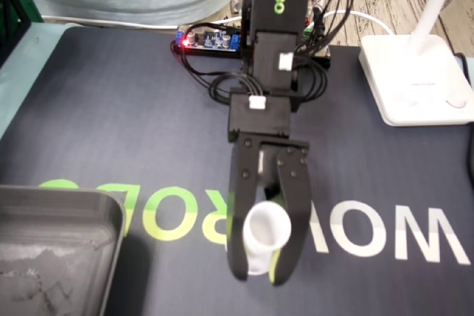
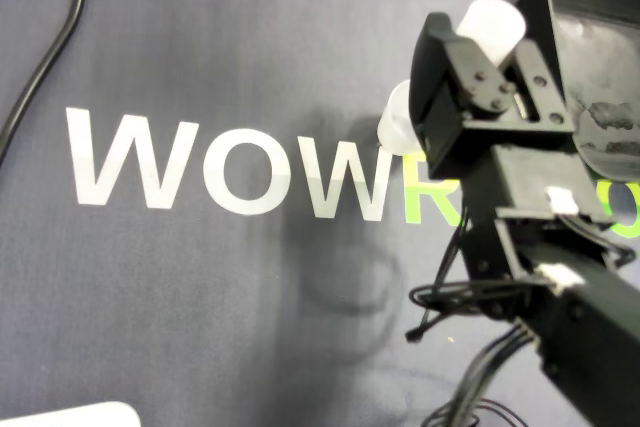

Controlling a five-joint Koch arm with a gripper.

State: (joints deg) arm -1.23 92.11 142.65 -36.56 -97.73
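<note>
White cup (image 1: 265, 233) is right there between the fingers (image 1: 295, 197), and they're clamped on it, one black finger pressed to each side, the cup's open mouth tipped up toward the fixed view and its lower end down near the fingertips. From overhead, one finger cuts straight across the cup (image 2: 492, 19), so white shows on both sides of that finger. Can't tell from either view whether the cup's bottom touches the mat (image 1: 111, 109) or hangs just clear of it. Under the fingers runs the big WOWROBO lettering, white letters on one side of them, green on the other, and the fingertips sit right over the join. Off to the left of the fingers in the fixed view there's a grey tray (image 1: 111, 216), scuffed inside, its near corner well apart from the cup. Overhead, that same tray (image 2: 600, 7) sits just beyond the fingers at the top right. Behind the fingers, up the arm, black cables (image 1: 222, 86) loop out from the wrist, and past them a small board (image 1: 211, 38) glows with a red light at the mat's far edge. To the right of the arm in the fixed view, a white lamp base (image 1: 418, 79) rests on the tabletop, half over the mat's corner.
</note>
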